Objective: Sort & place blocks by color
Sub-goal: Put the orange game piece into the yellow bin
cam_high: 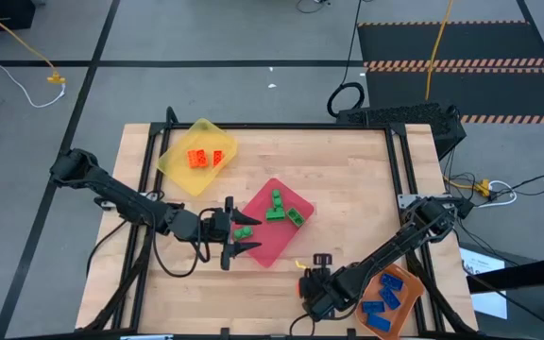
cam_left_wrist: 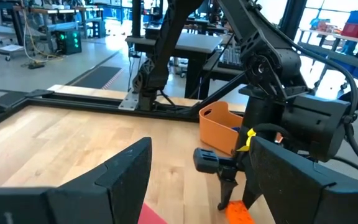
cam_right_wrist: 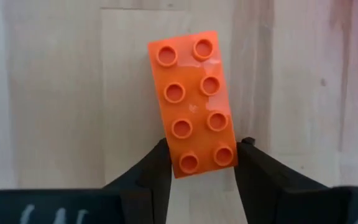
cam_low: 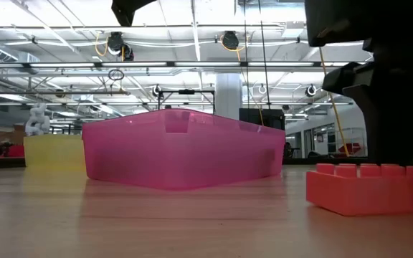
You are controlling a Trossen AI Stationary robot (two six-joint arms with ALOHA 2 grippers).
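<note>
An orange studded block (cam_right_wrist: 194, 106) lies flat on the wood near the table's near edge (cam_high: 302, 276), and the low view shows it resting on the tabletop (cam_low: 364, 188). My right gripper (cam_right_wrist: 202, 162) stands over it, shut on it. My left gripper (cam_high: 237, 229) hangs open over the near-left corner of the pink-red tray (cam_high: 263, 247). A green block (cam_high: 244, 232) lies under its spread fingers, and I see no touch. More green blocks (cam_high: 286, 210) lie in that tray. Orange blocks (cam_high: 206, 158) sit in the yellow tray (cam_high: 179, 168), blue blocks (cam_high: 385, 302) in the orange tray (cam_high: 410, 281). My right gripper pinches the orange block between its two fingers at one short end (cam_right_wrist: 205, 163), one finger (cam_right_wrist: 160, 168) on each long side. The fingers come from above, pointing down, and lie across the block. The block sits flat, studs up, with its underside on the table.
Bare wood lies between the pink-red tray and the table's near edge, and along the left side. The orange tray (cam_left_wrist: 219, 127) stands close to my right arm, on its near side. A black frame borders the tabletop, and cables run across the floor beyond.
</note>
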